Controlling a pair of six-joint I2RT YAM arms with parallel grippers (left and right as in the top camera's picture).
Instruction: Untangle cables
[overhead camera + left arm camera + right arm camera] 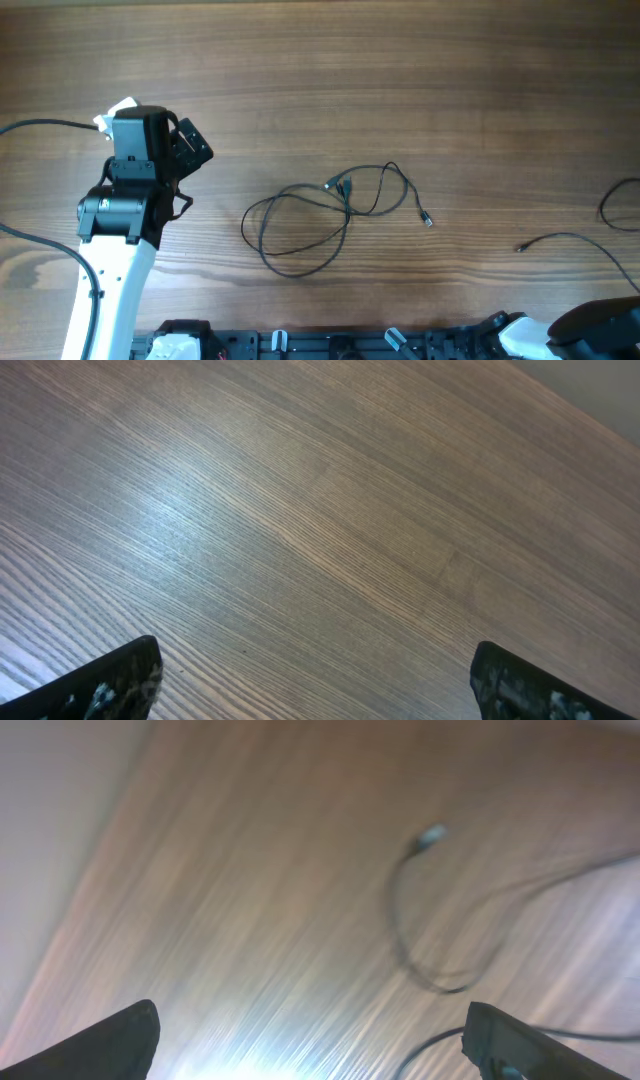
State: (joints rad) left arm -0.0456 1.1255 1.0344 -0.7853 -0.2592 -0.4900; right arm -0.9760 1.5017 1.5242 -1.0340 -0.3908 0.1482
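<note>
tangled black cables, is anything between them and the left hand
Nothing visible. Only brown wooden tabletop lies between the open left hand and the looped thin black cables lying mid-table.

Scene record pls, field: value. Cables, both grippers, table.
tangle: loose loops, mid-table, nothing touching it
loose cable: right of tangle, apart from it
left gripper: open, empty, over bare table, left of tangle
right gripper: open, empty, at near right edge; blurred cable end ahead of it
table: wood grain
</note>
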